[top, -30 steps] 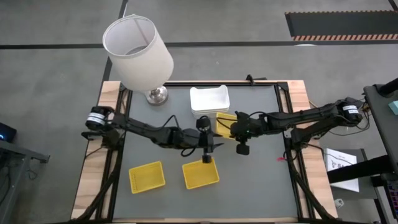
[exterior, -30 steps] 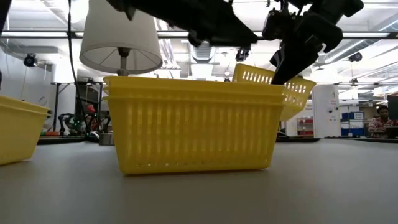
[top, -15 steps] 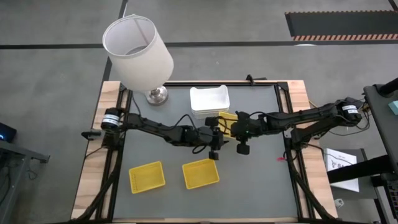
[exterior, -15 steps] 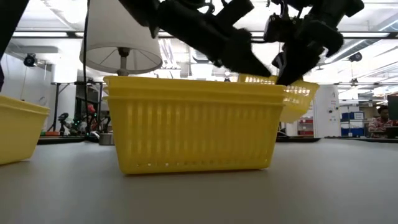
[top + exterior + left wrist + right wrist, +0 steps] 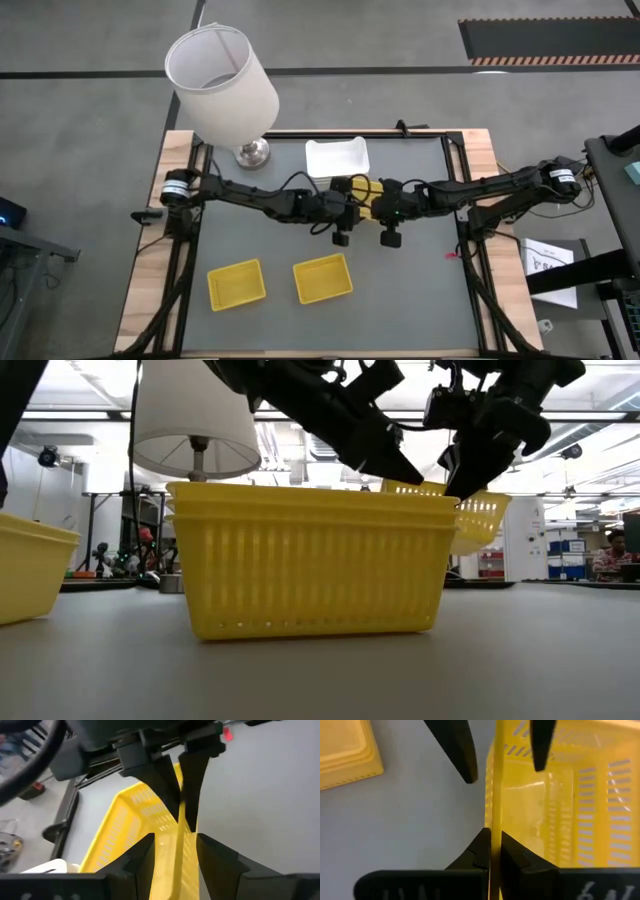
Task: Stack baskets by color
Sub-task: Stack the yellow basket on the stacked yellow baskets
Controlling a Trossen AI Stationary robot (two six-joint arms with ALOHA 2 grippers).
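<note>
Nearest the front edge of the surface [image 5: 420,310], a yellow basket and a stack of nested yellow baskets [image 5: 322,279] sit side by side; another yellow basket [image 5: 365,193] is held tilted at mid-table, just before the white baskets [image 5: 337,160]. The right end effector [image 5: 493,851] is pinching its rim while the left end effector [image 5: 175,847], fingers spread, straddles the same wall. This looks like a handover: next the left must close before the right lets go.
</note>
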